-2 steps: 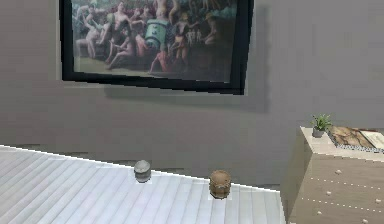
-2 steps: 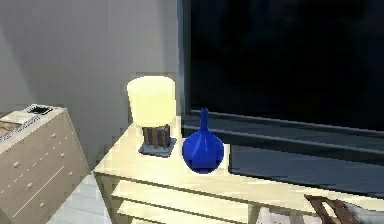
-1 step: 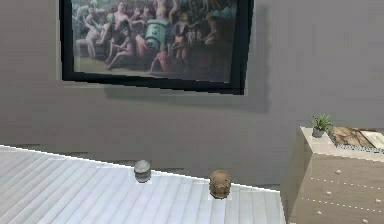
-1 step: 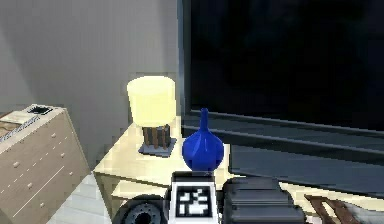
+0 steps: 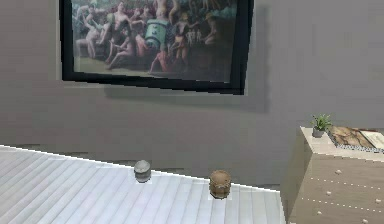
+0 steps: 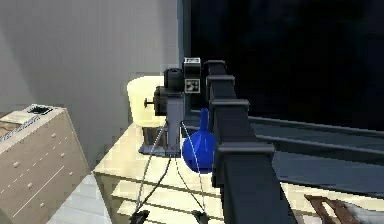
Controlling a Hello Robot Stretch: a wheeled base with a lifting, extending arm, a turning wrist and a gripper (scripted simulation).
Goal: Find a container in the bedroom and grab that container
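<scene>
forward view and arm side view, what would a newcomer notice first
The big dark-framed painting crowded with figures, high on the forward view's wall. Then the bright blue rounded vessel beside the dark arm in the arm side view's middle.

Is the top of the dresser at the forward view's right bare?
No: a small potted plant stands on top of the dresser, near its left end.

Grey wall (image 5: 300, 70), framed painting (image 5: 155, 40) hung on it. Pale dresser (image 5: 330, 185) beside, small plant (image 5: 320, 124) on top. Large dark window (image 6: 290, 60).
</scene>
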